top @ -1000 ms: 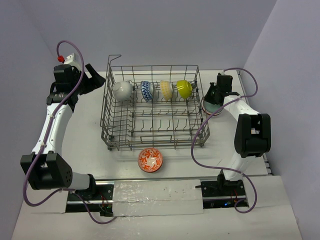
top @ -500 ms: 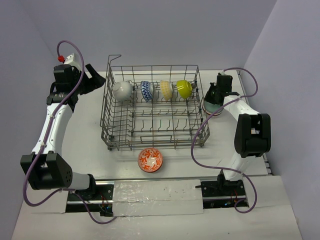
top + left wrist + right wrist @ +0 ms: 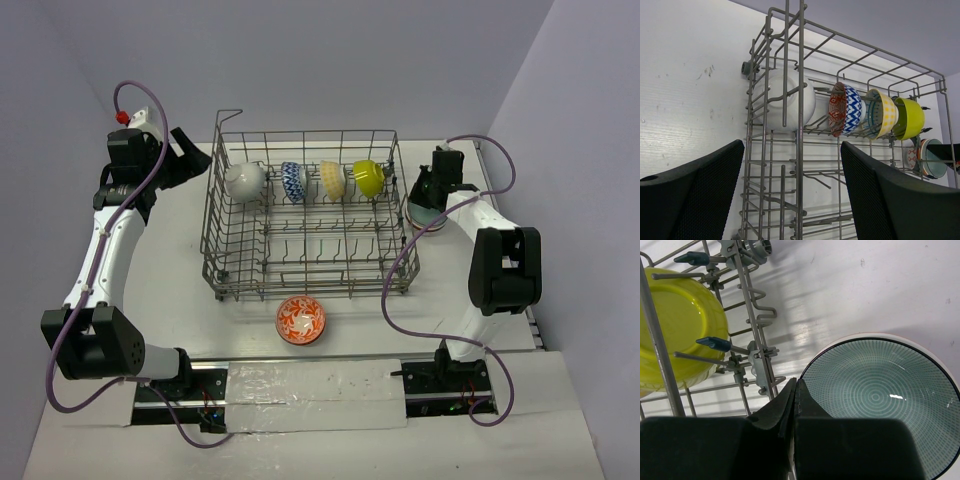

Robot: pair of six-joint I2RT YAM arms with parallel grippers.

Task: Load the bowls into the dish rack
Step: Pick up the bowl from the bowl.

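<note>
While the dish rack (image 3: pixel 212 232) sits mid-table, its raised corner loop toward the table's far-left corner, four bowls stand on edge in its far row. From the rack's left side to its right these are a white bowl (image 3: pixel 244 180), a blue patterned bowl (image 3: pixel 293 181), a pale yellow bowl (image 3: pixel 332 180) and a lime bowl (image 3: pixel 368 178). The near rows of tines hold nothing. An orange bowl (image 3: pixel 301 320) rests upright on the table (image 3: pixel 170 270), just outside the rack's near side and toward the table's near edge. A small stack of bowls (image 3: pixel 425 216) stands outside the rack's far-right corner, on the side of the table's right edge. The top one is a grey-green ringed bowl (image 3: pixel 880 400), open side up. The right gripper (image 3: pixel 795 385) is down on this stack with its fingers pressed together at the top bowl's left rim. One finger lies on the outer side and the other over the inside. The wrist view does not show whether the rim is pinched between them. The left gripper (image 3: pixel 188 150) hangs above the table's far-left area, just outside the rack's far-left corner. Its black fingers (image 3: pixel 700 195) are spread wide and hold nothing, with the rack's left wall showing in the gap.
</note>
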